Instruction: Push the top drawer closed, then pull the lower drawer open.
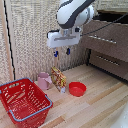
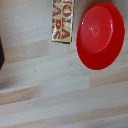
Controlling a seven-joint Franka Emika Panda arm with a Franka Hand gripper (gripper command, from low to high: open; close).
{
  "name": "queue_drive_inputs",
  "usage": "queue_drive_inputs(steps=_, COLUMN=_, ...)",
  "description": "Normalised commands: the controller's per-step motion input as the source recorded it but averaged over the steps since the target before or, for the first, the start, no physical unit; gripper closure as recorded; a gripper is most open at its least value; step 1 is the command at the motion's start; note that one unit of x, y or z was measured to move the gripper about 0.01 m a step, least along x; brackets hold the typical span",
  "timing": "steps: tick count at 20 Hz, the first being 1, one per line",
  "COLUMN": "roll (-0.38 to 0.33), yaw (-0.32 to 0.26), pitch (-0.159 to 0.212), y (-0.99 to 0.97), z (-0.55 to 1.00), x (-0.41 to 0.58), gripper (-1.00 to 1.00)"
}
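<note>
The dark brown cabinet stands at the exterior view's right. Its top drawer (image 1: 106, 36) juts out from the cabinet body, with a thin silver bar handle (image 1: 102, 39) across its front. Beneath it, the lower drawer (image 1: 111, 64) sits further back and has its own silver handle (image 1: 107, 60). My gripper (image 1: 62, 51) hangs in the air to the left of the top drawer, pointing down over the floor, apart from both drawers. Its blue-tipped fingers (image 1: 68, 50) are spread and hold nothing. The wrist view shows neither the drawers nor the fingers.
A red bowl (image 1: 77, 89) (image 2: 101, 35) and a snack packet (image 1: 58, 78) (image 2: 62, 21) lie on the wooden floor below the gripper. A pink mug (image 1: 44, 80) and a red mesh basket (image 1: 15, 90) stand further left. A woven screen (image 1: 35, 35) lines the back.
</note>
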Motion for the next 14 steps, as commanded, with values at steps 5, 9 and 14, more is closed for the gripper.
queue_drive_inputs(steps=5, roll=-0.280, yaw=0.095, pitch=0.029, y=0.10, z=0.04, x=-0.147, gripper=-1.00)
queue_drive_inputs(steps=9, roll=-0.350, yaw=0.100, pitch=0.016, y=0.05, z=0.22, x=-0.114, gripper=-1.00)
queue_drive_inputs(steps=14, roll=-0.364, yaw=0.098, pitch=0.005, y=0.03, z=0.19, x=-0.089, gripper=-1.00)
